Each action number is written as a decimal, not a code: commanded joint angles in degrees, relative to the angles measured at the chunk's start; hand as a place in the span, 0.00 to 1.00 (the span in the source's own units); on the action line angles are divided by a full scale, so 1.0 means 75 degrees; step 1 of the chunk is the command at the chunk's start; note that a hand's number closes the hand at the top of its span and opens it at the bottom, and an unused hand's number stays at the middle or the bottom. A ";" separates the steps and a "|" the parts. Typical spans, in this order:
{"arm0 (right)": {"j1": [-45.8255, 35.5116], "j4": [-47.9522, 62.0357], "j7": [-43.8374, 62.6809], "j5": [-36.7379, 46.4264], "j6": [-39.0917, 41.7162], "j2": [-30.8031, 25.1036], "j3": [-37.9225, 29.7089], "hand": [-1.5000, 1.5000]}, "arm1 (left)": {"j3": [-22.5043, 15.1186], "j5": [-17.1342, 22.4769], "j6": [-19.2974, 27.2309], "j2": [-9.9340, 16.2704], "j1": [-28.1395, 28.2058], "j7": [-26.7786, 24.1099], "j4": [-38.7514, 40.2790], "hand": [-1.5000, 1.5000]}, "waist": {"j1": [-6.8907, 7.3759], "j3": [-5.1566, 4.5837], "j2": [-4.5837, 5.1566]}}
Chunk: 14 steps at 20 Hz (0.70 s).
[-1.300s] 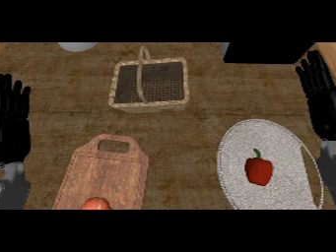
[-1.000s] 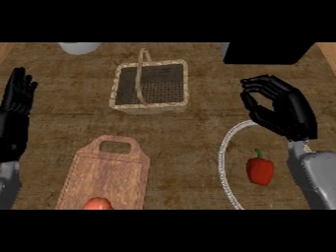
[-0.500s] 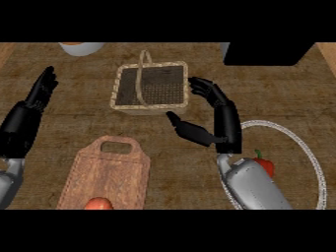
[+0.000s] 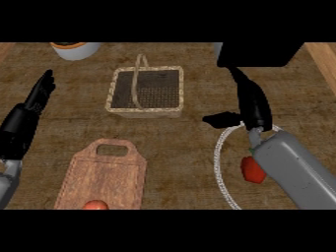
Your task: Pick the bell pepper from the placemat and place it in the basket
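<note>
The red bell pepper (image 4: 252,170) lies on the round grey placemat (image 4: 222,170) at the lower right, half hidden by my right forearm. My right hand (image 4: 252,106) hangs above the placemat's far edge, fingers straight and pointing away, thumb stretched left; it holds nothing. The square wicker basket (image 4: 146,92) with its arched handle stands at the centre top, left of that hand. My left hand (image 4: 26,118) rests open at the left edge, fingers pointing up.
A wooden cutting board (image 4: 103,174) lies at the lower middle with a red-orange item (image 4: 94,205) at its near end. A white bowl (image 4: 77,49) sits at the top left, and a black block (image 4: 260,53) at the top right.
My right arm has swung in from the right edge over the placemat, now covering most of it and part of the pepper. The left hand has tilted slightly inward.
</note>
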 commanded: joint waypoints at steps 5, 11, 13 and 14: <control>-0.1445 -0.0417 0.2716 -0.0726 0.4605 -0.1307 0.0915 0.00 | -0.0027 0.0056 -0.0140 -0.0037 -0.0154 0.0099 -0.0035 0.50 | 0.0068 0.0033 0.0050; -0.2397 -0.1505 0.5014 -0.2638 0.7003 -0.1610 0.0201 0.00 | 0.0201 0.0063 -0.0173 0.0004 -0.0197 0.0089 0.0070 0.50 | 0.0034 0.0084 0.0111; -0.2011 -0.1927 0.5372 -0.3068 0.7237 -0.2065 -0.0018 0.00 | 0.0151 -0.0025 -0.0111 -0.0125 0.0156 -0.0167 -0.0123 0.50 | 0.0047 0.0095 0.0116; -0.1855 -0.2166 0.5703 -0.3253 0.7285 -0.2109 0.0125 0.00 | 0.0132 -0.0006 -0.0204 -0.0091 0.0385 -0.0291 -0.0085 0.50 | 0.0022 0.0091 0.0097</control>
